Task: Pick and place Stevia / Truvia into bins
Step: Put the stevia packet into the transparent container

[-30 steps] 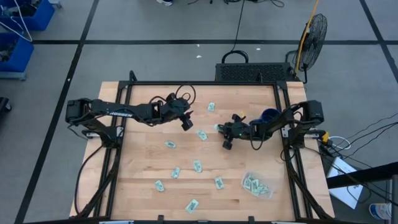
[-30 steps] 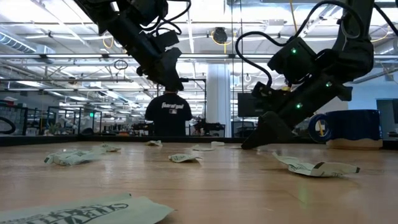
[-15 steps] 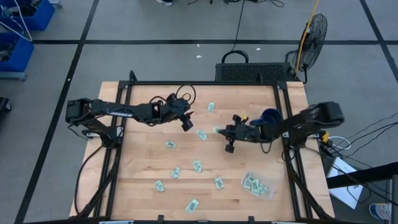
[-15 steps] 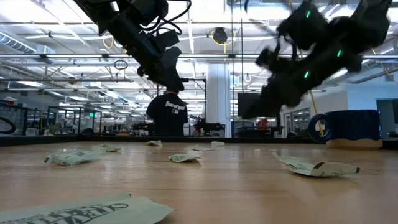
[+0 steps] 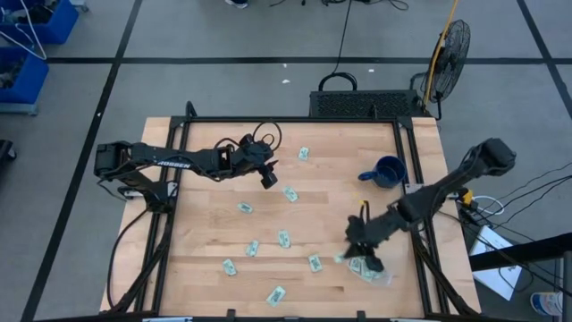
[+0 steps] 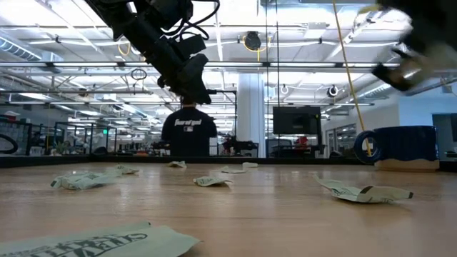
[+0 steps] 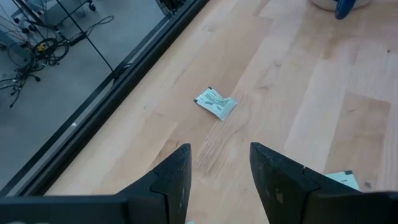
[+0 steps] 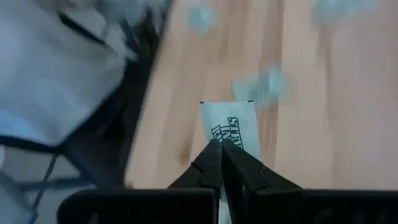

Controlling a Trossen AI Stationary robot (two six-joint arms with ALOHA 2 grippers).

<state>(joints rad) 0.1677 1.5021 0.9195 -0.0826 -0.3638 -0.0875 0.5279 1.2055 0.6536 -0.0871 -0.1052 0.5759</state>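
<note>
Right pincer (image 8: 222, 149) now gripping lettered sachet (image 8: 233, 127)

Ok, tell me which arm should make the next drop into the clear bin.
Right. The right gripper is shut on a Stevia sachet and sits right by the clear bin. The left gripper is open, empty, far across the table.

Industrial lab: wooden bench (image 5: 340, 170), glass-walled hall of workstations (image 6: 86, 135).

Wooden table (image 5: 206, 259) — sachets (image 5: 283, 238), mug (image 5: 387, 171), bin (image 5: 382, 275)
</note>
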